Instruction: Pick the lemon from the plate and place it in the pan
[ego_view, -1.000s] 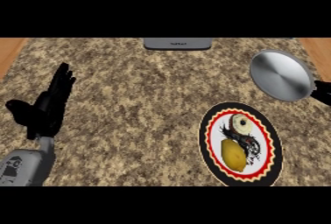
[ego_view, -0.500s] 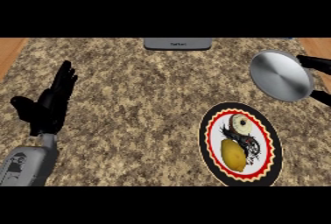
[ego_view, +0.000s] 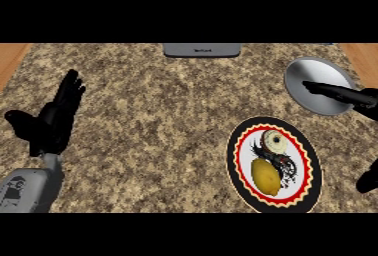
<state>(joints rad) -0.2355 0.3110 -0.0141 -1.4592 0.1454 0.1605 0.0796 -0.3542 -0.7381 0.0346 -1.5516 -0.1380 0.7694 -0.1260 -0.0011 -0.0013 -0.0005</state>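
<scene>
A yellow lemon (ego_view: 267, 177) lies on the lower half of a round plate (ego_view: 238, 150) with a red and black rim and a dark pattern, at the lower right of the counter. A round silver pan (ego_view: 314, 80) sits beyond it at the back right. My right hand (ego_view: 345, 95) comes in from the right edge, open. Its straight fingers lie across the pan's lower right part, and its thumb (ego_view: 367, 178) shows to the right of the plate. It holds nothing and is apart from the lemon. My left hand (ego_view: 55, 120) rests open at the far left, fingers up.
A grey appliance (ego_view: 201, 50) stands at the counter's back edge in the middle. Wooden strips (ego_view: 13, 57) border the speckled stone counter (ego_view: 155, 120) on both sides.
My right hand has moved left over the pan. The left hand has barely shifted. The lemon, plate and pan have stayed put.
</scene>
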